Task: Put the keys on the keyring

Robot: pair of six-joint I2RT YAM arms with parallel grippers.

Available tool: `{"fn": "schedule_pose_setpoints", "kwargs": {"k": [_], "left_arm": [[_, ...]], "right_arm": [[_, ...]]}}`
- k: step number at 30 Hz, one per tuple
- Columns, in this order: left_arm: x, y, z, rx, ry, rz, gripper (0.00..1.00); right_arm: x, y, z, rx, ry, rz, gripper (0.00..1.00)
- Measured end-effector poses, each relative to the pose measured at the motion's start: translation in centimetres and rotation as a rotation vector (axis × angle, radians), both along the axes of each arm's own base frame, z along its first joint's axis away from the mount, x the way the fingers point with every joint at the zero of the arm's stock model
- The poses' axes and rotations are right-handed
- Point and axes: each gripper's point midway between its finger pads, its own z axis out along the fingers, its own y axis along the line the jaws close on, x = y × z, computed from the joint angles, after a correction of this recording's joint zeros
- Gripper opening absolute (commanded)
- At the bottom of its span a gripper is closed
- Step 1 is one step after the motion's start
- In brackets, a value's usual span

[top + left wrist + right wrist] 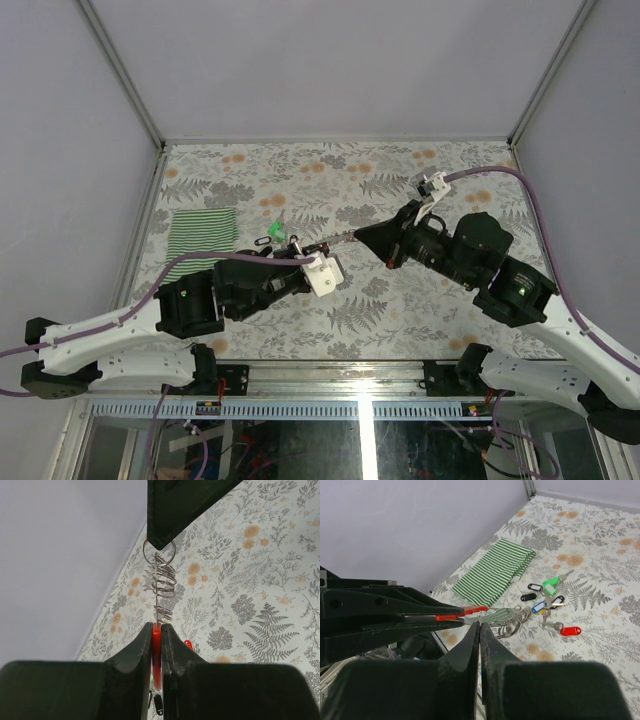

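While the left gripper pinches a red tag and the right gripper is pressed together on the keyring held above the surface, most keys lie loose below near the striped cloth; threading, I judge, is barely begun.

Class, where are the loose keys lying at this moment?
In the top view the keys lie on the table left of centre, just right of the striped cloth and beyond the left arm.
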Motion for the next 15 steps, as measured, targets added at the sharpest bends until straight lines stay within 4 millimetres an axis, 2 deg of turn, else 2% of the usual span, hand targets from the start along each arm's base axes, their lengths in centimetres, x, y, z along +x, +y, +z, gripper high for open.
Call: {"fn": "schedule_pose_setpoints", "kwargs": {"k": [9,15], "left_arm": [[0.1,-0.2,0.7,-0.044,0.003,0.011,0.0],[0.0,-0.3,0.6,-0.047,0.008,0.009,0.0]], "right_arm": [[0.2,-0.2,1.0,0.086,-0.03,-0.021,0.0],[0.2,-0.3,0.9,0.133,-0.039,-0.028,0.0]]}}
